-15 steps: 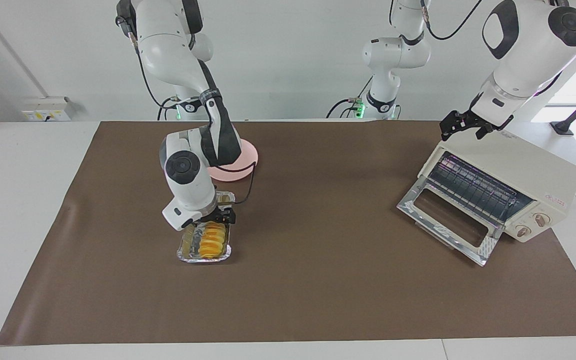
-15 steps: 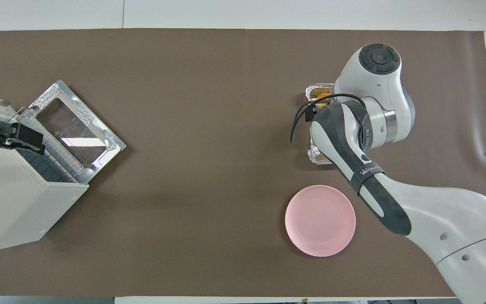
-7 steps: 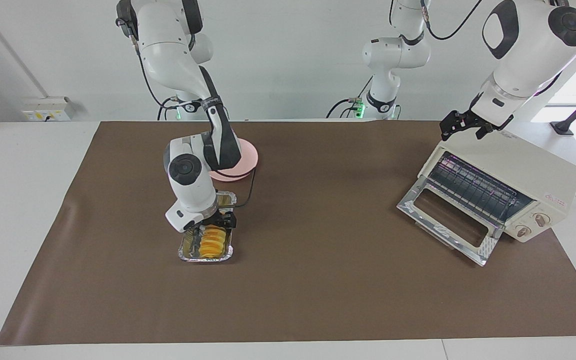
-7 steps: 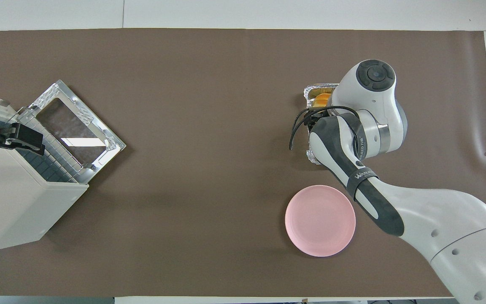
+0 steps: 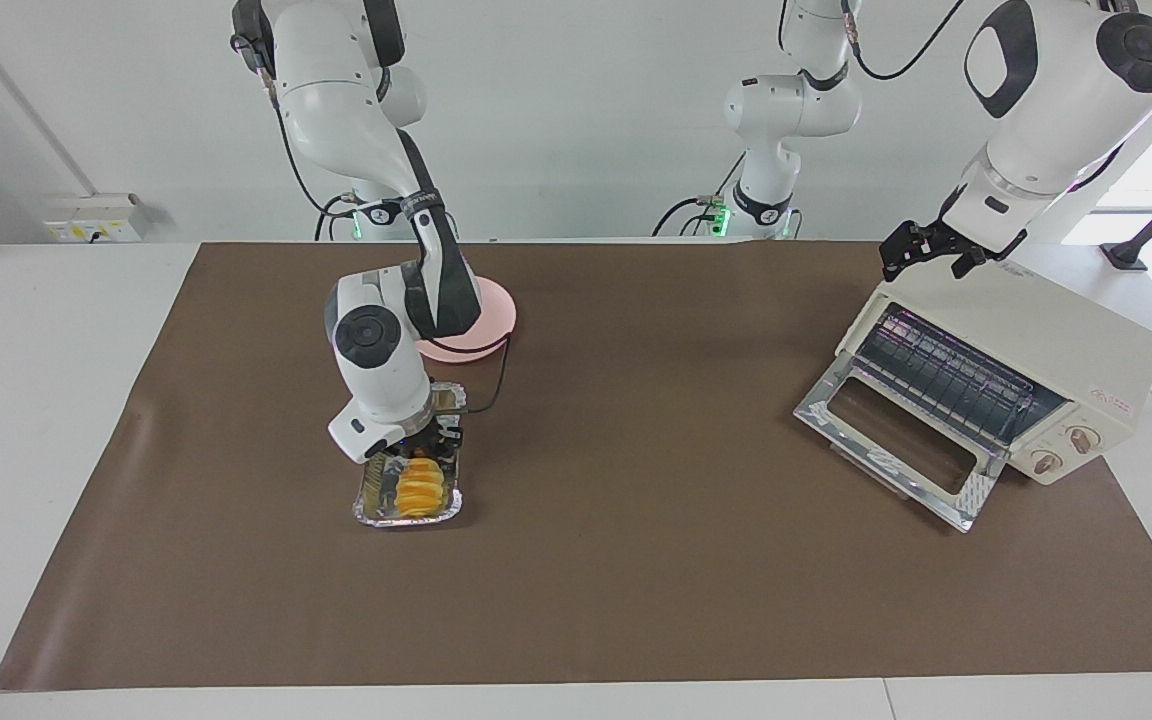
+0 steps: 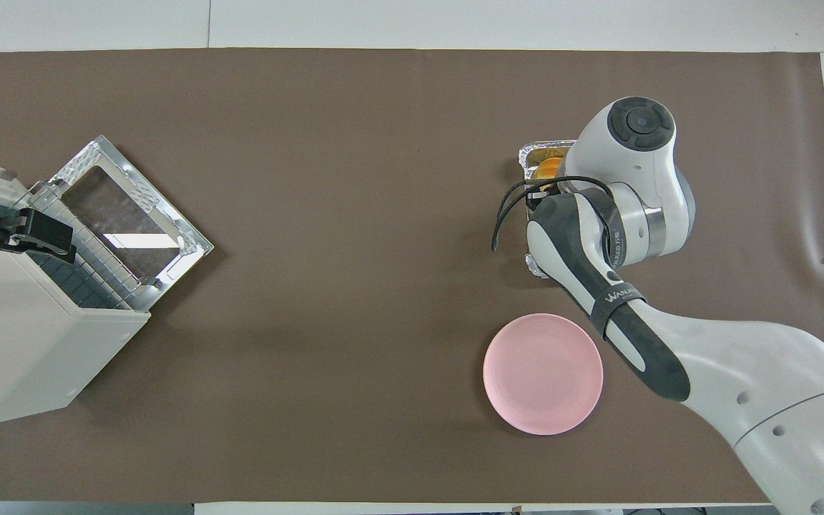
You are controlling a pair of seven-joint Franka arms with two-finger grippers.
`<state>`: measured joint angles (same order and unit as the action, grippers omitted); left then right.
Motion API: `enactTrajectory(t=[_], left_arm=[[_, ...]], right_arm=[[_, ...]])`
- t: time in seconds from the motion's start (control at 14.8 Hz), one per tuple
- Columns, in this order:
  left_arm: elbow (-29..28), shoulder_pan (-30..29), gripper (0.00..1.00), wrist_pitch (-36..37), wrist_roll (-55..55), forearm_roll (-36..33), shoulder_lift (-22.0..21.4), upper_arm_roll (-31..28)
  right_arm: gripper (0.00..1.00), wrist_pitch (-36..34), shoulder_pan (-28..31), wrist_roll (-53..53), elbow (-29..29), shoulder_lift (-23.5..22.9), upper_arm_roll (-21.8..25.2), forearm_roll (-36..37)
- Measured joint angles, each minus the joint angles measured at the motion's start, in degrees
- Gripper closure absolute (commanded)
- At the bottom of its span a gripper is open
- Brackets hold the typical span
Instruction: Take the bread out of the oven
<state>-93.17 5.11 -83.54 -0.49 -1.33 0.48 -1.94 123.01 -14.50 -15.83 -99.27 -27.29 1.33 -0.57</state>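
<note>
The bread, a ridged golden-yellow loaf, lies in a silver foil tray on the brown mat, farther from the robots than the pink plate. My right gripper hangs low over the loaf's nearer end. In the overhead view the right wrist hides all but the tip of the bread. The cream-white oven stands at the left arm's end with its glass door dropped open and a bare wire rack. My left gripper is open over the oven's top edge and waits.
The pink plate lies between the foil tray and the right arm's base. The oven takes up the corner at the left arm's end. A third arm stands still at the wall.
The right wrist has come down a little over the tray. The left arm, oven and plate have not moved.
</note>
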Motion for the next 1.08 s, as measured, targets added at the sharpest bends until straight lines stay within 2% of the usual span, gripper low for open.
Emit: enactTrajectory(t=[0.34,0.61,0.81,1.08], left_arm=[[0.00,0.00,0.00,0.00,0.00,0.00,0.00,0.00],[0.00,0.00,0.00,0.00,0.00,0.00,0.00,0.00],[0.00,-0.01,0.00,0.00,0.00,0.00,0.00,0.00],[0.00,-0.01,0.00,0.00,0.00,0.00,0.00,0.00]], right_arm=[[0.82,-6.36,0.40,0.00,3.76,1.00,0.01,0.00],[0.80,-10.34,0.76,0.00,4.44,3.93,-0.02,-0.02],[0.80,-16.47,0.36,-0.01,4.78,7.76,-0.39,-0.22],[0.80,-28.13,-1.11,-3.29,4.34,15.35,-0.98,-0.37]])
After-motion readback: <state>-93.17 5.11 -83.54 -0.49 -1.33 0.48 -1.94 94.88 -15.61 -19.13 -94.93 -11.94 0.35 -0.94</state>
